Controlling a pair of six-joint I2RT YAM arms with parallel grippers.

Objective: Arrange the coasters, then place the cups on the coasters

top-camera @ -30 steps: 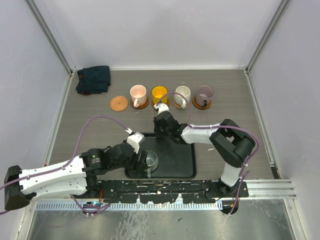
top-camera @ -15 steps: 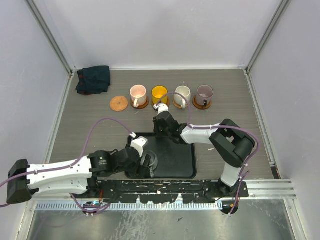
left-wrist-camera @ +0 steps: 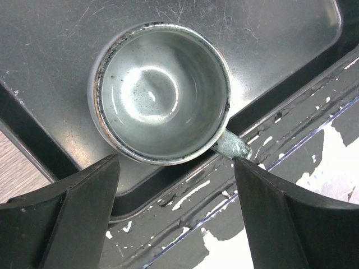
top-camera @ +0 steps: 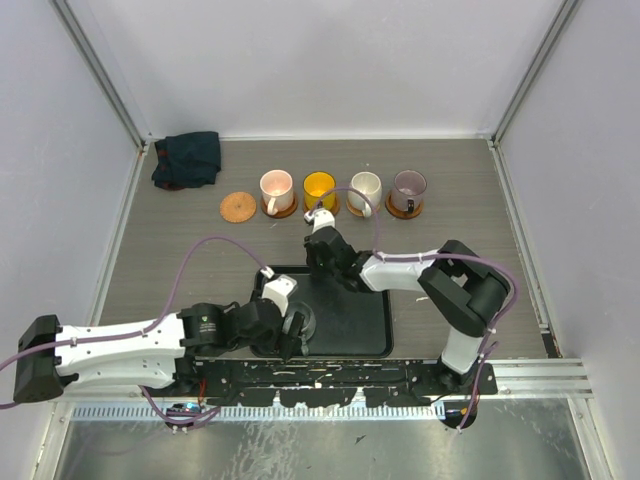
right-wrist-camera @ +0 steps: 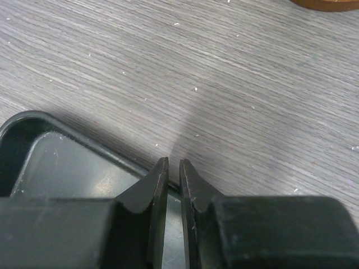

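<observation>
A grey cup (top-camera: 305, 319) stands upright at the front left of the black tray (top-camera: 352, 308). My left gripper (top-camera: 290, 334) hovers open at its near side. In the left wrist view the grey cup (left-wrist-camera: 162, 92) lies just past the fingertips (left-wrist-camera: 90, 190), which touch nothing. Its handle (left-wrist-camera: 231, 147) points at the right finger. At the back, the pink (top-camera: 276, 186), yellow (top-camera: 319, 185), cream (top-camera: 365, 187) and mauve (top-camera: 409, 184) cups each sit on a coaster. One bare coaster (top-camera: 238, 207) lies left of them. My right gripper (top-camera: 322, 262) is shut and empty at the tray's back rim (right-wrist-camera: 50, 126).
A dark folded cloth (top-camera: 187, 158) lies in the back left corner. Pale walls with metal posts close in both sides. The black rail (left-wrist-camera: 280, 129) runs along the tray's near edge, close to the grey cup. A coaster edge (right-wrist-camera: 325, 3) shows ahead of the right gripper.
My left wrist has swung toward the tray's near edge and its jaws have widened. The grey cup stays put. The right arm has hardly moved.
</observation>
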